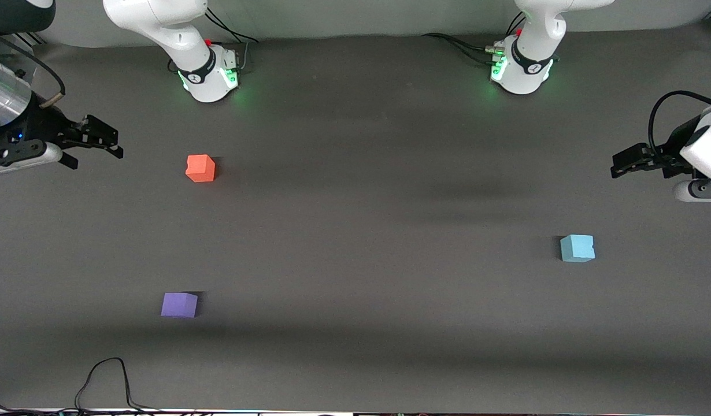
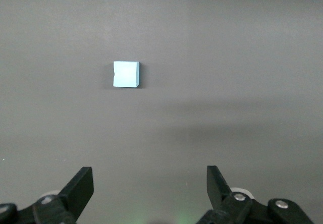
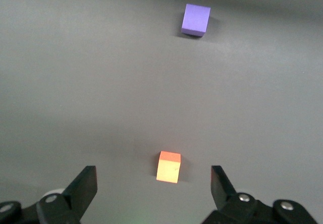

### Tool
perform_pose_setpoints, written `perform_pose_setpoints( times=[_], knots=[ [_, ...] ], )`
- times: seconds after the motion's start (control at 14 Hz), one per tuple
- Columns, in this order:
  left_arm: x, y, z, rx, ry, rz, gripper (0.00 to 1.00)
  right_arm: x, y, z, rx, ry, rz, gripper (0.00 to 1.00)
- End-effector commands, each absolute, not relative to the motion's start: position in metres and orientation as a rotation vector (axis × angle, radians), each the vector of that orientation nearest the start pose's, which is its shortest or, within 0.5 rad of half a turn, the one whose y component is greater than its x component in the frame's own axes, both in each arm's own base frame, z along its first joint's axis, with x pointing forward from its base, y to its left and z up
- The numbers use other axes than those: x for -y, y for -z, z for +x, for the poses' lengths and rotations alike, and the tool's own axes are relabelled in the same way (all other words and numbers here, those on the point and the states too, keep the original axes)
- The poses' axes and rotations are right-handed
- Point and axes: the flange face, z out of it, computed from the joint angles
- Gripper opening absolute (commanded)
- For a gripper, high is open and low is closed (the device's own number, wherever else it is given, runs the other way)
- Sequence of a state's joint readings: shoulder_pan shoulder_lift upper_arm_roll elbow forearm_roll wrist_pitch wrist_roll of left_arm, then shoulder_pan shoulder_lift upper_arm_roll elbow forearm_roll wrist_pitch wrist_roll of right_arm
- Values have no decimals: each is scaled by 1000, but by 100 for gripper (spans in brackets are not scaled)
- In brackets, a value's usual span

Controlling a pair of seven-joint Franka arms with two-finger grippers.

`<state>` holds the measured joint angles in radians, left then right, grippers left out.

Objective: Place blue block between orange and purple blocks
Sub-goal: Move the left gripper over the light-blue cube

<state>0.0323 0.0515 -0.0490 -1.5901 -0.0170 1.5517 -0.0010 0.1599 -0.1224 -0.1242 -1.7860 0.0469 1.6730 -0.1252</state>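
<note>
While idle at the table's ends, left gripper (image 1: 617, 164) and right gripper (image 1: 110, 144) both spread, empty

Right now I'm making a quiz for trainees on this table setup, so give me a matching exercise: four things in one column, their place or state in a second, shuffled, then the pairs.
Column one:
1. blue block
2. orange block
3. purple block
4. left gripper

Column two:
A. nearest the front camera, toward the right arm's end of the table
B. open, holding nothing
C. alone toward the left arm's end of the table
D. toward the right arm's end, farther from the front camera than the other two blocks

Pairs: 1-C, 2-D, 3-A, 4-B
</note>
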Motion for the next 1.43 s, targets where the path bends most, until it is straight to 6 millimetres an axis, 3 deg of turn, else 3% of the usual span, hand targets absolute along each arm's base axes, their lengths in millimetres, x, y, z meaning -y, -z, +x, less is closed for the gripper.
perform_pose_setpoints(
  times=[0.0, 0.5, 0.79, 0.86, 0.93, 1.21, 1.36],
  knots=[
    [10, -591, 560, -17, -152, -3151, 100, -15, -597, 543, 242, 5, -3119, 100],
    [-7, -590, 555, -168, -170, -3078, 100, -9, -597, 545, 227, 2, -3132, 100],
    [-68, -586, 531, -225, -139, -3086, 100, -11, -594, 545, 232, -15, -3129, 100],
    [-74, -583, 526, -220, -113, -3090, 100, -11, -594, 544, 234, -15, -3128, 100],
    [-78, -575, 523, -210, -97, -3097, 100, -12, -594, 544, 236, -17, -3128, 100],
    [-61, -541, 536, -239, -49, -3115, 100, -15, -590, 546, 243, -26, -3124, 100],
    [-55, -503, 548, -260, -55, -3118, 100, -15, -587, 545, 245, -38, -3124, 100]
  ],
)
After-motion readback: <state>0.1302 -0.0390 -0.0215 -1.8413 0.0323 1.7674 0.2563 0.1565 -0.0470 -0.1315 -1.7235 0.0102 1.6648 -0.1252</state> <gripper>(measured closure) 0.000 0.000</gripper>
